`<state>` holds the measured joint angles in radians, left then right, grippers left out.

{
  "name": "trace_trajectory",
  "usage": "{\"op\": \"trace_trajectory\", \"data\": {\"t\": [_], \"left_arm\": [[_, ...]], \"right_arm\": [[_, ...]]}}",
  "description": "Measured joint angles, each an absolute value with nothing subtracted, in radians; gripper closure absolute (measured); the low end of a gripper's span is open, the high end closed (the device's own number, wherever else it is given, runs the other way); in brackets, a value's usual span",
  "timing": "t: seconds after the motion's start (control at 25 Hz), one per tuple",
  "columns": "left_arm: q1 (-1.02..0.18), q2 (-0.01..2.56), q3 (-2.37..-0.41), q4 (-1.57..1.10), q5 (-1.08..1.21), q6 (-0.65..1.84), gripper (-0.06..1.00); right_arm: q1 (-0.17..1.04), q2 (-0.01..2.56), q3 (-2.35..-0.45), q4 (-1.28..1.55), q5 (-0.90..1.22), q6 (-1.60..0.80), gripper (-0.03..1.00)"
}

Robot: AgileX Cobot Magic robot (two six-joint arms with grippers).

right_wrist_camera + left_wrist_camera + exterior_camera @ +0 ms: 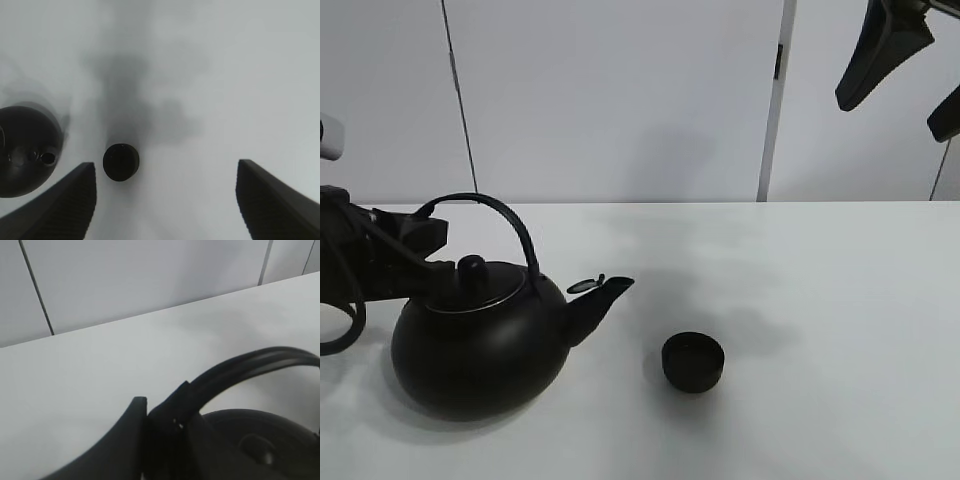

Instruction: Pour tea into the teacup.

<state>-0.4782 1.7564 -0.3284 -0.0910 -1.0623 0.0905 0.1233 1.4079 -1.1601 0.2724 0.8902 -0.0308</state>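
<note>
The small matte-black teacup (693, 361) stands upright on the white table, just right of the kettle's spout (605, 295). The big round black kettle (480, 340) sits on the table at the left, lid on. My left gripper (420, 232) is shut on the rear end of the kettle's arched handle (505, 215); the left wrist view shows its fingers (132, 435) clamped on the handle (250, 365). My right gripper (887, 119) hangs open and empty, high at the back right. From above it sees the teacup (121, 161) and the kettle (22, 150).
The white table (820, 300) runs to a pale panelled wall (620, 100) at the back. Bare table surface lies right of the teacup and behind it.
</note>
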Motion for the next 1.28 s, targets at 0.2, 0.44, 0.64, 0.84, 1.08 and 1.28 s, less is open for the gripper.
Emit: {"op": "trace_trajectory", "data": {"t": [0.2, 0.44, 0.64, 0.84, 1.08, 1.28], "left_arm": [[-0.478, 1.755, -0.299, -0.088, -1.098, 0.080, 0.73], [-0.478, 1.743, -0.257, -0.093, -1.136, 0.072, 0.64], [-0.478, 1.743, -0.199, -0.080, -1.137, 0.037, 0.56], [-0.478, 1.687, -0.149, -0.043, -1.137, -0.012, 0.55], [-0.478, 1.488, -0.120, -0.040, -1.137, -0.080, 0.51], [-0.478, 1.304, -0.171, -0.031, -0.967, -0.094, 0.51]], "right_arm": [[0.123, 1.408, -1.160, 0.272, 0.890, -0.031, 0.43], [0.123, 1.408, -1.160, 0.276, 0.890, -0.031, 0.43], [0.123, 1.408, -1.160, 0.277, 0.889, -0.031, 0.43], [0.123, 1.408, -1.160, 0.277, 0.889, -0.031, 0.43], [0.123, 1.408, -1.160, 0.277, 0.889, -0.031, 0.43], [0.123, 1.408, -1.160, 0.277, 0.889, -0.031, 0.43]]}}
